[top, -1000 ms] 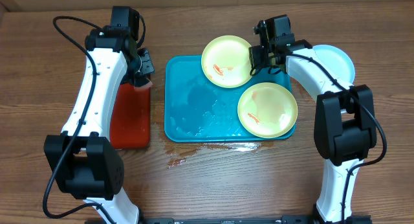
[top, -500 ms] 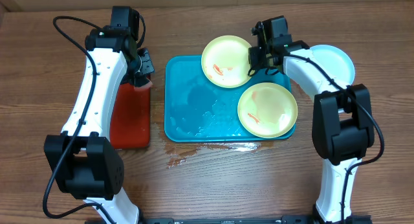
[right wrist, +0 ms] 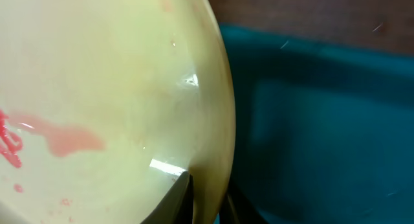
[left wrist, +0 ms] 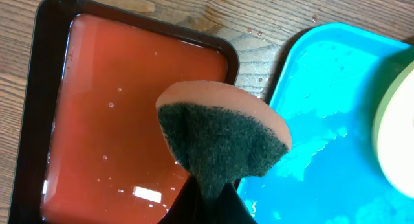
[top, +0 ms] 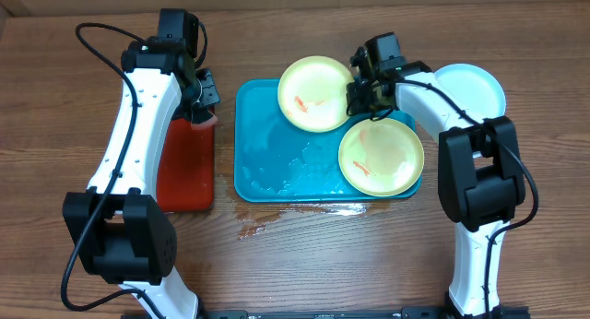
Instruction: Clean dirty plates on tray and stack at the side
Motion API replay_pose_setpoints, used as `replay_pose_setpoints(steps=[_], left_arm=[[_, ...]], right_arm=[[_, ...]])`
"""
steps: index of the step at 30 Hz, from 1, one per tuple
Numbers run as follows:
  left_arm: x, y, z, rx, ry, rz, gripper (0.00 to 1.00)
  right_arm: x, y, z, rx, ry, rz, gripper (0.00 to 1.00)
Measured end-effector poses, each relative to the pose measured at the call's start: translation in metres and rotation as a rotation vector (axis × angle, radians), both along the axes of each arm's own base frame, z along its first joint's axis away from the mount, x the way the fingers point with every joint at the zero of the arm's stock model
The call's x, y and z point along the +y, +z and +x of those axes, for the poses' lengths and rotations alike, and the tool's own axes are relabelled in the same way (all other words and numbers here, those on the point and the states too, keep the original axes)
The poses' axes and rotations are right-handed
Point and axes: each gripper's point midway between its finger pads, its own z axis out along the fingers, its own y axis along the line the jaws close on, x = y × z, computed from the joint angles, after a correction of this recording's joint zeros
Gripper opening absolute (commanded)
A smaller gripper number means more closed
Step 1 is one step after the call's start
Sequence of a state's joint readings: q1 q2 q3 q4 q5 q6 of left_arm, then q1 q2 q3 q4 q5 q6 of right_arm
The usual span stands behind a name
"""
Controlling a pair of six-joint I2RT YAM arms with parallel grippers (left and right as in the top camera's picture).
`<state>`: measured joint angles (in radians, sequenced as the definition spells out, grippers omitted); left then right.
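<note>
The turquoise tray (top: pixel 277 153) lies mid-table, wet. My right gripper (top: pixel 356 96) is closing on the rim of a pale yellow-green plate (top: pixel 313 93) with orange-red smears, lying over the tray's far edge; it fills the right wrist view (right wrist: pixel 97 88). A second smeared yellow-green plate (top: pixel 381 155) lies on the tray's right side. The light blue plate (top: pixel 475 87) lies on the table to the right. My left gripper (top: pixel 205 105) is shut on a round sponge (left wrist: pixel 220 136), green scrub side toward the camera, held over the red tray's right edge.
A red, black-rimmed tray (top: pixel 187 162) holding liquid (left wrist: pixel 129 120) lies left of the turquoise tray. A wet patch (top: pixel 277 218) spreads on the wooden table at the tray's front edge.
My right gripper has drawn the far yellow-green plate a little to the left and toward the tray's middle. The left arm has not moved.
</note>
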<state>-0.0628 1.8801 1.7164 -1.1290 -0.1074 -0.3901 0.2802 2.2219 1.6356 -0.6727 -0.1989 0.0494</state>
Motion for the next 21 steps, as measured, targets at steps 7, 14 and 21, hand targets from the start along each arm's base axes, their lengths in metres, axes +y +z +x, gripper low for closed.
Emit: replay_pose_setpoints(steps=[7, 14, 21], left_arm=[[0.0, 0.0, 0.001, -0.004, 0.0, 0.0, 0.04], [0.0, 0.0, 0.001, -0.004, 0.0, 0.0, 0.04], [0.0, 0.0, 0.001, -0.003, 0.0, 0.0, 0.04]], right_arm=[[0.037, 0.013, -0.061, 0.203, 0.083, -0.03, 0.53], [0.059, 0.054, -0.033, 0.029, 0.158, -0.02, 0.54], [0.059, 0.068, 0.003, -0.193, 0.308, -0.088, 0.61]])
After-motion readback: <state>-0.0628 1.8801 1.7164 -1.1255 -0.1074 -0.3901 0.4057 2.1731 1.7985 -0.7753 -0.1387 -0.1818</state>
